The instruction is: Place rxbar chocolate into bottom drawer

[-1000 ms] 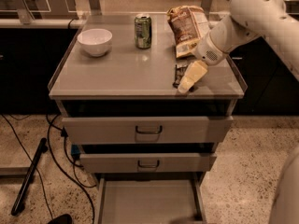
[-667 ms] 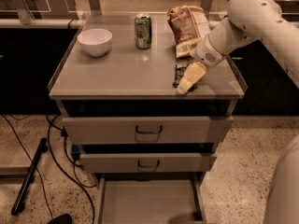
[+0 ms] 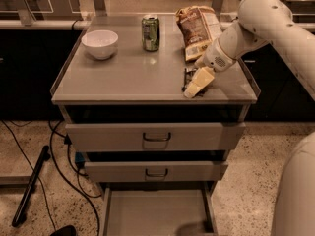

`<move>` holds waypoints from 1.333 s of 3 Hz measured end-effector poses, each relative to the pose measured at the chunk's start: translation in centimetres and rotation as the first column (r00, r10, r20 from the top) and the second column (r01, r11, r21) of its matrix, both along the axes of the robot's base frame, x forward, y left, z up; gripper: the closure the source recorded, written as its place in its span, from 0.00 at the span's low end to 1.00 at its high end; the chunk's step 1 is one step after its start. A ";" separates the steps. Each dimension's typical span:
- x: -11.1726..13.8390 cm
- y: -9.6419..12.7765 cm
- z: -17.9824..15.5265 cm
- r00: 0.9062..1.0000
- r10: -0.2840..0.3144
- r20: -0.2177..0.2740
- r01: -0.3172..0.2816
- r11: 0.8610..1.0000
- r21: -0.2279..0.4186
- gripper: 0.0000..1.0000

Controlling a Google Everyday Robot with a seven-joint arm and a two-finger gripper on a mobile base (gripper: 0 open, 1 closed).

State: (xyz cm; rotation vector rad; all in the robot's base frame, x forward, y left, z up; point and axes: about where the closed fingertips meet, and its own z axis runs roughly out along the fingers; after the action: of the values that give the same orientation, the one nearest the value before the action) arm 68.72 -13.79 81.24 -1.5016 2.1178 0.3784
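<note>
Grey and bare-floored, the bottom drawer (image 3: pixel 152 211) stands pulled out at the foot of the cabinet, nearest the camera, with nothing in it. Above it the two upper drawers (image 3: pixel 156 137) with dark handles are pushed in or nearly so.

On the countertop (image 3: pixel 123 77), close to the front edge at the right, lies the rxbar chocolate (image 3: pixel 188 77). It shows as a thin dark strip, its long axis running roughly front to back. The cream-coloured gripper (image 3: pixel 193 89) slants down onto it from the rear right, its tip at the bar's near end, so the bar lies directly under it and slightly to its left. Much of the wrapper is covered, and no lettering can be made out. Whether the jaws are spread or pinching the bar I cannot tell.

The drawer sits straight below and somewhat left of the bar, so the carry would go forward over the edge, then down.

Further back lie the chip bag (image 3: pixel 198 29), a green can (image 3: pixel 150 32) and a white bowl (image 3: pixel 100 43).
</note>
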 end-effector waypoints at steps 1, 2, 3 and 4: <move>0.0 0.0 0.0 1.000 0.000 -0.001 0.000 1.000 0.000 0.36; -0.1 -0.1 0.4 1.000 -0.001 -0.006 0.001 1.000 -0.001 0.60; -0.1 0.0 1.2 1.000 -0.003 -0.012 0.003 1.000 -0.003 0.90; -0.5 0.1 1.5 0.999 -0.009 -0.040 0.008 1.000 -0.012 1.00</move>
State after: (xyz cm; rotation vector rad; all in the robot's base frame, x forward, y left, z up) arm 68.21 -13.65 82.74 -1.5032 2.1603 0.3971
